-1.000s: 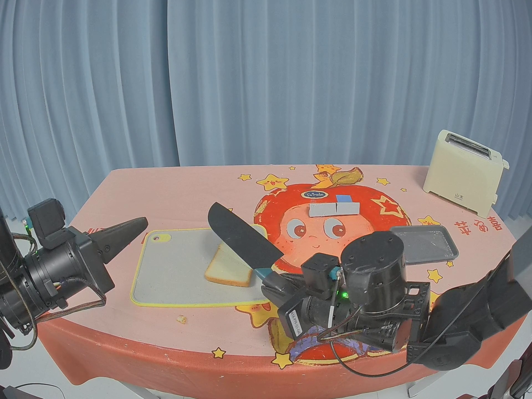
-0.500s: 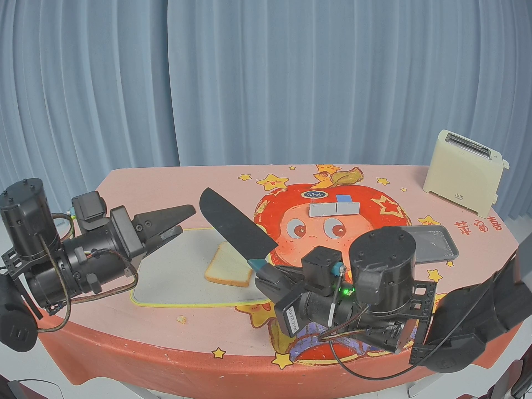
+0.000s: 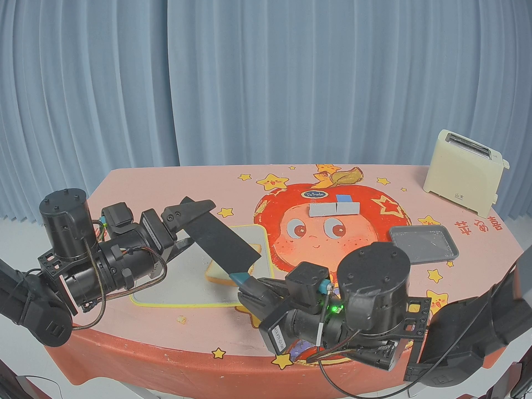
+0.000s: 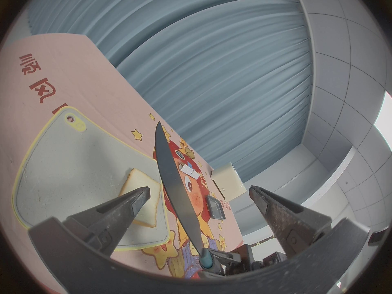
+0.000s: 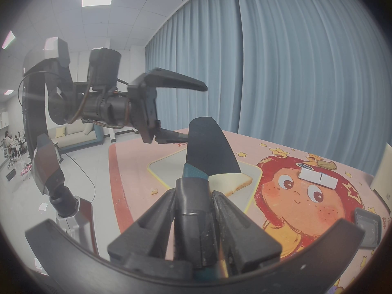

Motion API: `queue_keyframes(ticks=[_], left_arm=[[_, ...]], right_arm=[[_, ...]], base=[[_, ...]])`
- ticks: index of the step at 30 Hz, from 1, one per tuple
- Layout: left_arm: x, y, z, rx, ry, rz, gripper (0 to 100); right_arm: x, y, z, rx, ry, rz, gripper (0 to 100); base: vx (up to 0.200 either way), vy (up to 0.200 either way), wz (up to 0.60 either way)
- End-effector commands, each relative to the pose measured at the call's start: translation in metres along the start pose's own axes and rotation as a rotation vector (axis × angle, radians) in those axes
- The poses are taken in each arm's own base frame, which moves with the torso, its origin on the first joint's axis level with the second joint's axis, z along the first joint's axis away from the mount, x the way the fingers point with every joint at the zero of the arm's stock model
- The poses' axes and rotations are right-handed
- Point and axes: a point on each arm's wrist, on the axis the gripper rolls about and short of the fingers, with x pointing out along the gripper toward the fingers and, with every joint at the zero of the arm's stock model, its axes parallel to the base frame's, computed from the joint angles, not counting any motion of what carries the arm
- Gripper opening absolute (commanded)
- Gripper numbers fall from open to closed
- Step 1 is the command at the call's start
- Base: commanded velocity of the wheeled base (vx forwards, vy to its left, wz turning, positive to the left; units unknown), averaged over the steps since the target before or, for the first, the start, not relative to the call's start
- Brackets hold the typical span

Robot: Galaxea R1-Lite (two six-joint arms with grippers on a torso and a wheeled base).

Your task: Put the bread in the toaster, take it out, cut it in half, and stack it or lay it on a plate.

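A slice of bread (image 3: 219, 273) lies on the grey cutting board (image 3: 166, 284), partly hidden by the knife. My right gripper (image 3: 252, 292) is shut on the teal handle of the black knife (image 3: 221, 236), whose blade slants up over the bread. In the right wrist view the right gripper (image 5: 194, 197) clamps the handle, with the blade (image 5: 210, 148) above the bread (image 5: 230, 182). My left gripper (image 3: 188, 225) is open at the blade's tip, over the board. From the left wrist the knife (image 4: 175, 192) runs between the left gripper's (image 4: 199, 192) spread fingers, past the bread (image 4: 141, 197).
A cream toaster (image 3: 464, 172) stands at the far right of the table. A grey tray-like plate (image 3: 424, 244) lies right of centre. Small grey and blue blocks (image 3: 333, 209) rest on the printed cloth. A crumb (image 3: 181, 320) lies near the front edge.
My left arm has swung right, from off the table's left edge to over the board by the blade tip. The right arm has carried the knife left and nearer.
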Motion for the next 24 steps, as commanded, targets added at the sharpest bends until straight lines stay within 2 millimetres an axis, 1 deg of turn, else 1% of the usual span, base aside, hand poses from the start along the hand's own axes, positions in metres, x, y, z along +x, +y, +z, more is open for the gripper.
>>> queue_keyframes(ticks=[1,2,3,13,18,19,22,24], left_arm=[[0.0069,0.0072,-0.0022,-0.01,0.014,0.024,100],[0.0077,0.0076,-0.0017,-0.011,0.013,0.025,100],[0.0079,0.0073,-0.0014,-0.019,0.012,0.024,0],[0.0072,0.0067,-0.0023,-0.032,0.017,0.021,0],[0.0072,0.0066,-0.0028,-0.03,0.018,0.02,0],[0.0072,0.0066,-0.0028,-0.03,0.018,0.02,0],[0.0065,0.0068,-0.0032,-0.031,0.019,0.021,0],[0.0058,0.0064,-0.0033,-0.03,0.021,0.018,0]], right_arm=[[-0.0018,0.0051,-0.0007,-0.005,0.0,0.013,0],[-0.0018,0.0051,-0.0007,-0.005,0.0,0.013,0],[-0.0018,0.0051,-0.0007,-0.005,0.0,0.013,0],[-0.0008,0.0053,-0.0001,0.01,-0.021,0.012,0],[0.0052,0.0052,-0.0051,0.012,-0.048,0.01,0],[0.0054,0.0052,-0.0059,0.011,-0.053,0.009,100],[0.0059,0.0052,-0.0057,0.012,-0.071,0.009,100],[0.0045,0.0051,-0.0012,0.028,-0.101,0.006,100]], base=[[0.0,0.0,0.0],[0.0,0.0,0.0],[0.0,0.0,0.0],[0.0,0.0,0.0],[0.0,0.0,0.0],[0.0,0.0,0.0],[0.0,0.0,0.0],[0.0,0.0,0.0]])
